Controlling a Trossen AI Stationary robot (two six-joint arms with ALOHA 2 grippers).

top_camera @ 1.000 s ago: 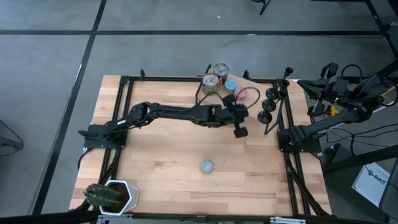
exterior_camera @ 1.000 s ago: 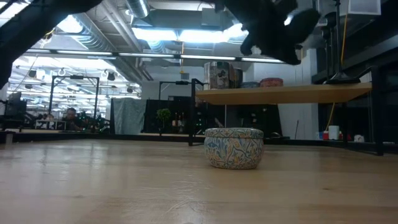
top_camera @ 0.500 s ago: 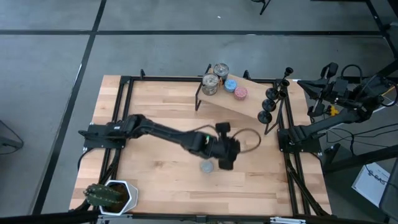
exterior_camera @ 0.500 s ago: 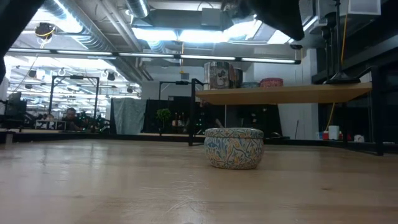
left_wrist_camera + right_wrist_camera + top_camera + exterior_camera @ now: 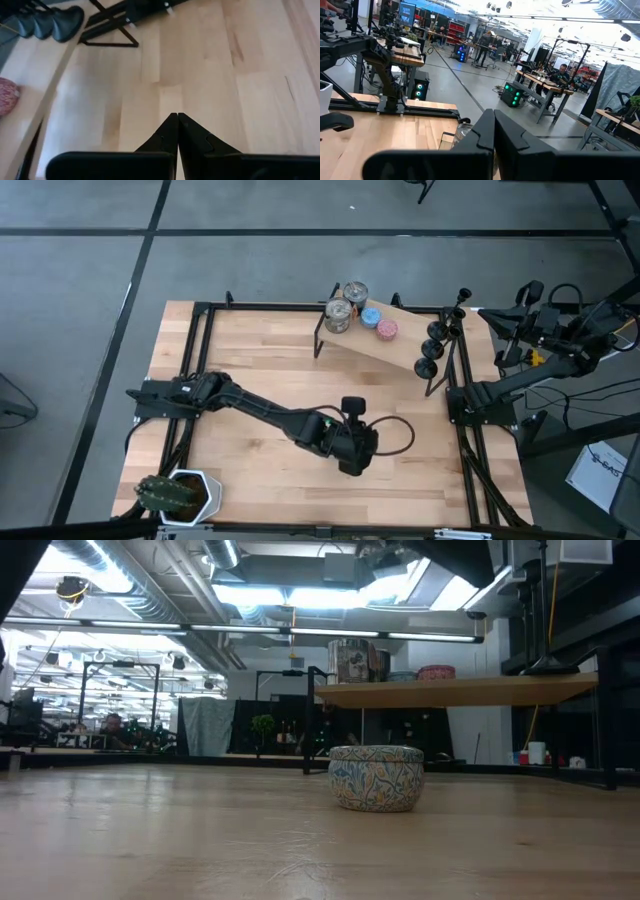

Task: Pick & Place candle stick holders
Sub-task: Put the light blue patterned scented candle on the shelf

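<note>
**Black fingers pressed together, nothing held**

Dark fingers of the left gripper (image 5: 177, 131) are seen closed tip to tip above pale wood table (image 5: 250, 370), empty. The right gripper (image 5: 493, 131) is likewise closed, parked off the table's edge. Three black holders (image 5: 436, 345), round-based with thin stems upright, are lined up well beyond the left gripper, on a slanted wooden shelf (image 5: 385, 348).

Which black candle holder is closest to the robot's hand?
The candle stick holder at the shelf's lower end, nearest the table's middle. The other two sit farther back from the left gripper.
</note>
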